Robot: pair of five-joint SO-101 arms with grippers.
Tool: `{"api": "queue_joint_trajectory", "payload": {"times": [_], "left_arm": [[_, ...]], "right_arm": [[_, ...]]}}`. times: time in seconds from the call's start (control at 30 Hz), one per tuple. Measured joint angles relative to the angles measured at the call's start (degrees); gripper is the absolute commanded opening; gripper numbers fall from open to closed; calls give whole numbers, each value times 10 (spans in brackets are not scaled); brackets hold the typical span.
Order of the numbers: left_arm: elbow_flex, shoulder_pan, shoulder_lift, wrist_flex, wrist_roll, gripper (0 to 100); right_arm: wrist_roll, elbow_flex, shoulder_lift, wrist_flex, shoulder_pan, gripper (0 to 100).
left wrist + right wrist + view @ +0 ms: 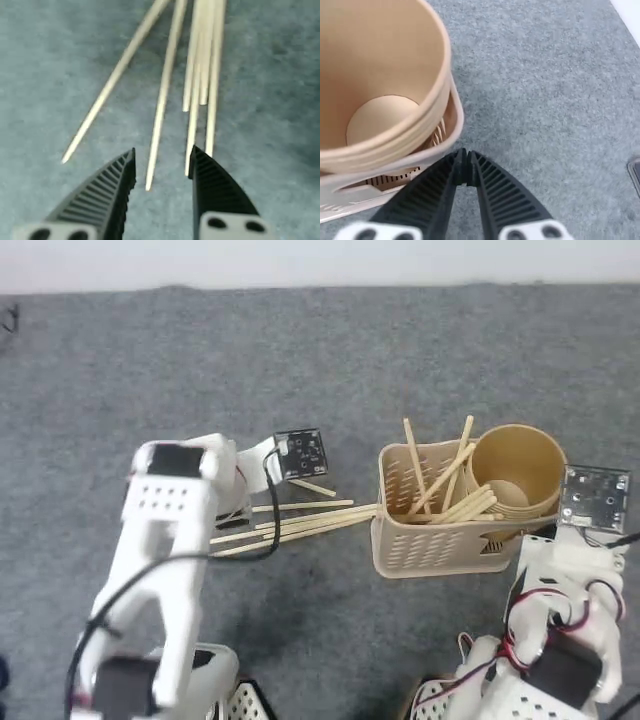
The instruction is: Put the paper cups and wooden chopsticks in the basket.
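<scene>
Several wooden chopsticks [300,522] lie in a loose bundle on the grey carpet left of the basket [430,540]; more chopsticks [440,480] stand inside it. Stacked paper cups [515,472] sit in the basket's right end. My left gripper [164,157] is open, just above the chopsticks' [165,100] near ends, one tip lying between its fingers. My right gripper [466,159] is shut with nothing in it, right beside the basket rim [440,145] and the paper cups [380,85].
Grey carpet covers the table, with open room behind and to the left of the basket. The left arm's body [165,540] stands over the carpet left of the chopsticks; the right arm [560,620] sits at the basket's near right corner.
</scene>
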Motion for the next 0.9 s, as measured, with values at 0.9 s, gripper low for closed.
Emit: {"api": "queue_joint_trajectory", "payload": {"times": [0.9], "left_arm": [[-52, -8, 291, -177, -38, 24]], "right_arm": [[1, 8, 1, -6, -17, 8]]}}
